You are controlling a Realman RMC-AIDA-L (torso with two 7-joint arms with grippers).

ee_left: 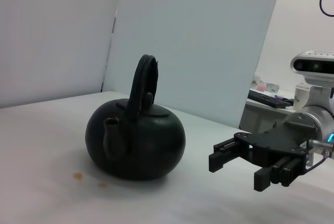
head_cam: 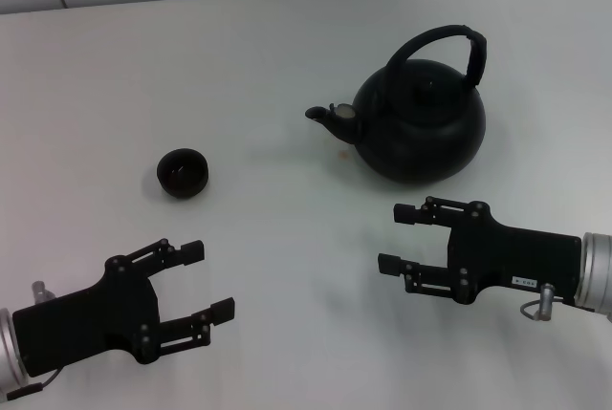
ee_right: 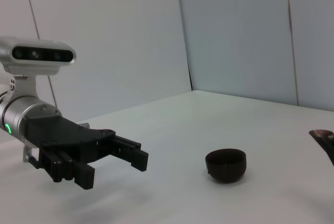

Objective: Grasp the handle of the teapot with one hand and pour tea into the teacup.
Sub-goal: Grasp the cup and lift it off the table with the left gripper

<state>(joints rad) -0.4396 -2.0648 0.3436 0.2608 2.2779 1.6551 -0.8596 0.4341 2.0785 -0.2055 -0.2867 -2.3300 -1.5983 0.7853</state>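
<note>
Both of your grippers sit low over the white table (head_cam: 268,37) with fingers spread and nothing between them. Your right gripper (head_cam: 394,238) is just short of the teapot (head_cam: 421,123), which stands upright off to its side, spout toward the teacup (head_cam: 182,172), its handle (head_cam: 449,42) arched overhead and untouched. Your left gripper (head_cam: 212,281) points past the teacup, which sits off to its side, well apart from the teapot.
</note>
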